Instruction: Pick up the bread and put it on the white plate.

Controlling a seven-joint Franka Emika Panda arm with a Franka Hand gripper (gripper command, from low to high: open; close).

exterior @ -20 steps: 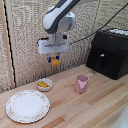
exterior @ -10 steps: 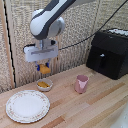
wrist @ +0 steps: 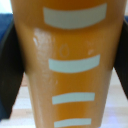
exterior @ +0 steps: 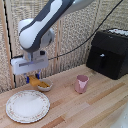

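Note:
My white boxy gripper [exterior: 32, 78] hangs above the wooden table, shut on the bread [exterior: 34, 81], a small orange-brown oblong piece that points down between the blue-tipped fingers. It is held in the air well above the white plate [exterior: 20, 113], next to the small bowl. The wrist view is filled by the bread [wrist: 70, 65], orange with pale stripes, with dark fingers [wrist: 7, 70] on both sides.
A small grey-white bowl [exterior: 46, 88] with yellow food sits beside the plate. A pink cup [exterior: 81, 83] stands mid-table. A black appliance [exterior: 108, 52] occupies the exterior view's right. A bamboo screen backs the table.
The arm has carried the bread toward the exterior view's left and lower, from beyond the small bowl to well above the plate.

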